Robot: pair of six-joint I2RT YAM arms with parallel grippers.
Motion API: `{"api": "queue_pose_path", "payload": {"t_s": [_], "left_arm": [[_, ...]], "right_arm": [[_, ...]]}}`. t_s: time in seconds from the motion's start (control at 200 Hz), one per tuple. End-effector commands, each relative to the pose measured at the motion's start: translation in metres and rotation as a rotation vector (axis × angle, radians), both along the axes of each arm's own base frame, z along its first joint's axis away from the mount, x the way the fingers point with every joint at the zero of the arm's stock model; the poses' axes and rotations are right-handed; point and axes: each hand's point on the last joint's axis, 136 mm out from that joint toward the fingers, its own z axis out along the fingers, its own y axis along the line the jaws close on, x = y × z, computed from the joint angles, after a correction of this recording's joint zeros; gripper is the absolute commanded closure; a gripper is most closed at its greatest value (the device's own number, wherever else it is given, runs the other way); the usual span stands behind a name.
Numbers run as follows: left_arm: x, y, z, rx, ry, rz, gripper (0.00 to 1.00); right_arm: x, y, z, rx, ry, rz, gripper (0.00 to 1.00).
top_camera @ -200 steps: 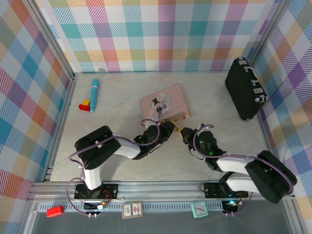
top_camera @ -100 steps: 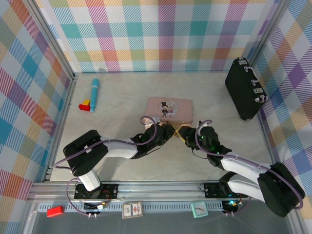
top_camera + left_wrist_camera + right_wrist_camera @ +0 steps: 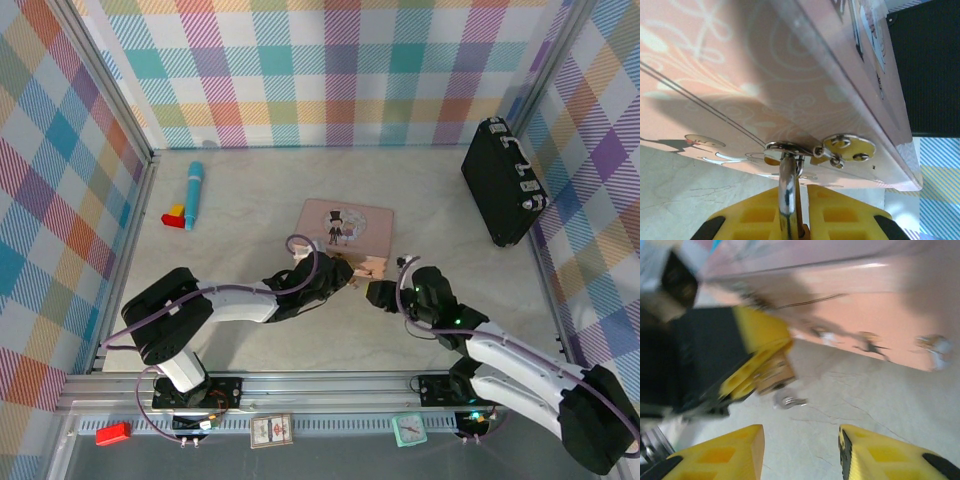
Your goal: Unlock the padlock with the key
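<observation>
The padlock point(image 3: 788, 192) hangs by its silver shackle through the hasp loop point(image 3: 782, 147) on the pink tin point(image 3: 348, 222). My left gripper point(image 3: 796, 194) is shut on the padlock, with the shackle between its yellow fingers. In the blurred right wrist view the brass body point(image 3: 774, 373) shows between those fingers. The small silvery key point(image 3: 788, 401) sticks out from its underside. My right gripper point(image 3: 800, 432) is open a short way in front of the key and holds nothing. From above, the left gripper point(image 3: 345, 272) and right gripper point(image 3: 378, 292) face each other just in front of the tin.
A black case point(image 3: 503, 180) leans at the back right wall. A blue tube point(image 3: 194, 187) and a red-and-yellow block point(image 3: 176, 216) lie at the back left. Plaid walls close in the table on three sides. Small items sit on the front rail point(image 3: 330, 425).
My right gripper has opened, let go of the key and drawn back towards the near edge. The tin has swung from tilted to square. The left gripper still grips the padlock.
</observation>
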Motion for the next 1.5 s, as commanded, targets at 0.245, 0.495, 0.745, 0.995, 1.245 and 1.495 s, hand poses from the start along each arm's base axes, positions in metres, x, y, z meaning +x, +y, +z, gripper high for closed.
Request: {"api": "queue_pose_path", "payload": {"t_s": [0.245,0.495,0.745,0.995,1.245,1.495], "left_arm": [[0.005,0.000,0.014,-0.032,-0.008,-0.035,1.00],[0.000,0.004,0.011,-0.013,0.006,-0.049,1.00],[-0.003,0.011,0.012,0.008,-0.006,-0.047,1.00],[-0.006,0.009,0.013,-0.004,-0.003,-0.062,1.00],[-0.005,0.005,0.012,-0.014,-0.002,-0.068,1.00],[-0.005,0.004,0.012,-0.021,-0.001,-0.072,1.00]], "right_arm": [[-0.002,0.015,-0.001,-0.319,-0.497,0.222,0.53],[-0.003,0.043,-0.017,-0.419,-0.599,0.350,0.56],[0.004,0.047,-0.013,-0.472,-0.674,0.344,0.62],[0.003,0.055,-0.015,-0.459,-0.666,0.363,0.63],[-0.001,0.062,-0.017,-0.442,-0.668,0.396,0.63],[0.002,0.064,-0.026,-0.482,-0.656,0.398,0.64]]}}
